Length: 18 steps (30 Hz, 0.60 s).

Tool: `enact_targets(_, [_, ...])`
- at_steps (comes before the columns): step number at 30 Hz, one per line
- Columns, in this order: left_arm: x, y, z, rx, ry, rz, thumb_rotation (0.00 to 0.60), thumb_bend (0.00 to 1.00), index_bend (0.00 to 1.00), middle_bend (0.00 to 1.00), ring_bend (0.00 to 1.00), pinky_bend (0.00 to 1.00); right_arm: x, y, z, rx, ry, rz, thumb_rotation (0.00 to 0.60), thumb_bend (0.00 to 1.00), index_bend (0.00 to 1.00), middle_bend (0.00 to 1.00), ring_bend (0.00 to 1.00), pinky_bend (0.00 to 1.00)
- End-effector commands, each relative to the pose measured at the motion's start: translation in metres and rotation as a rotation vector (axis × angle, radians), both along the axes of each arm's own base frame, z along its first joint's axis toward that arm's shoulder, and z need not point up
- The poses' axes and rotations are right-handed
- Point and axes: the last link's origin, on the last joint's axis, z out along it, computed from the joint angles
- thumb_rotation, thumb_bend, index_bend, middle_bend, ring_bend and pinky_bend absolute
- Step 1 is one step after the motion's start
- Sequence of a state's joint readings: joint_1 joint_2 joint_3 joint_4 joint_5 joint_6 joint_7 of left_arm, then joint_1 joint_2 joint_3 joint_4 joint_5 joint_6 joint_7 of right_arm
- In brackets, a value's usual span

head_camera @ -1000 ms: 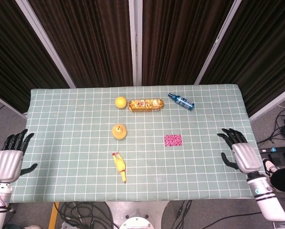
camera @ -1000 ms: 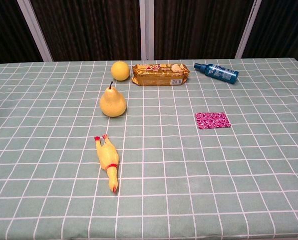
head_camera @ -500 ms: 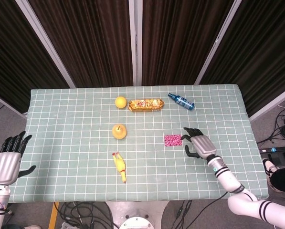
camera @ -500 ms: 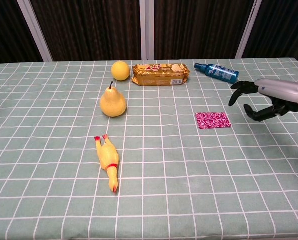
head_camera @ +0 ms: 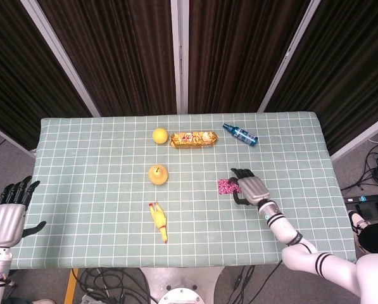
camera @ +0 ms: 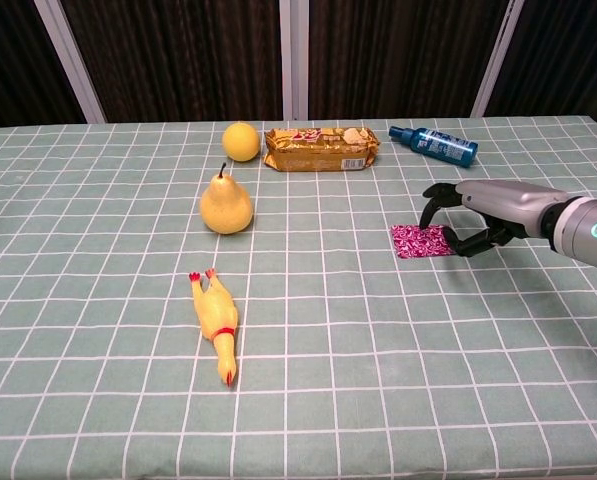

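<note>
My right hand [head_camera: 245, 187] [camera: 468, 215] hovers over the right edge of a small pink patterned packet [head_camera: 226, 186] [camera: 420, 241], fingers curved and spread above it, holding nothing. The packet lies flat on the green checked tablecloth [head_camera: 100, 183]. My left hand [head_camera: 8, 212] hangs off the table's left front corner, fingers apart and empty; the chest view does not show it.
A yellow pear [head_camera: 157, 174] [camera: 225, 205] stands mid-table, a rubber chicken [head_camera: 159, 221] [camera: 217, 322] lies in front of it. At the back are a yellow ball [head_camera: 160, 135] [camera: 241, 141], a snack packet [head_camera: 194, 139] [camera: 321, 148] and a blue bottle [head_camera: 240, 134] [camera: 435, 144].
My right hand has swept in from the table's right edge leftward to the pink packet. My left hand has sunk a little lower off the left corner.
</note>
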<state>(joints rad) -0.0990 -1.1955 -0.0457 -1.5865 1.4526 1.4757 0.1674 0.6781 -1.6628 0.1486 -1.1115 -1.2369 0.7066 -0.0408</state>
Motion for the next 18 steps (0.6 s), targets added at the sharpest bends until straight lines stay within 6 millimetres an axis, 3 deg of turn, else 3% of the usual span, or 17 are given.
enact_targets(1, [0.0, 0.0, 0.0, 0.0, 0.0, -0.001, 0.6, 0.0, 0.16, 0.16, 0.13, 0.14, 0.0, -0.003, -0.005, 0.001, 0.006, 0.0, 0.387, 0.61, 0.28, 0.01, 0.0, 0.0])
enact_targets(9, [-0.001, 0.0, 0.0, 0.0, -0.001, -0.001, 0.6, 0.0, 0.16, 0.16, 0.13, 0.14, -0.006, 0.001, -0.007, 0.019, 0.029, 0.008, 0.388, 0.61, 0.28, 0.01, 0.0, 0.0])
enact_targets(18, [-0.001, -0.001, -0.001, -0.001, -0.001, -0.003, 0.6, 0.0, 0.16, 0.16, 0.13, 0.14, -0.017, 0.032, 0.001, 0.079, 0.045, 0.038, 0.384, 0.61, 0.28, 0.01, 0.0, 0.0])
